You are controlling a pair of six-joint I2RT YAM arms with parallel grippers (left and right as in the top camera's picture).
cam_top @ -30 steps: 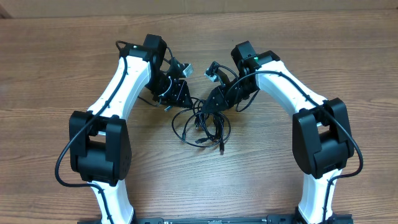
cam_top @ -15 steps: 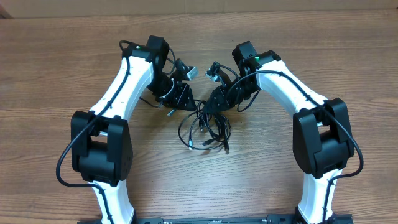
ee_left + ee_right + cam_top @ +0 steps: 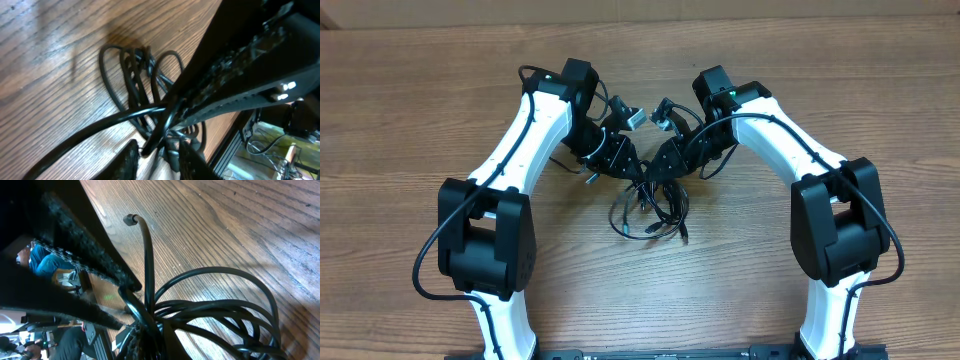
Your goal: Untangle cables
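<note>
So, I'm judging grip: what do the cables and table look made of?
The cables: black with a smooth, slightly glossy jacket, probably rubber or plastic, given the highlights along them. The table: wood or wood-look laminate, matte, with visible grain.

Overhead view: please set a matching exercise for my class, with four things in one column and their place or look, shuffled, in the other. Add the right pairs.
Things
1. cables
2. table
3. left claw
4. right claw

Descriptions
a. brown wood grain
b. shut on a cord, at the heap's top right
c. thin black loops in one tangled heap between the arms
d. at the heap's top left

Pairs: 1-c, 2-a, 3-d, 4-b
</note>
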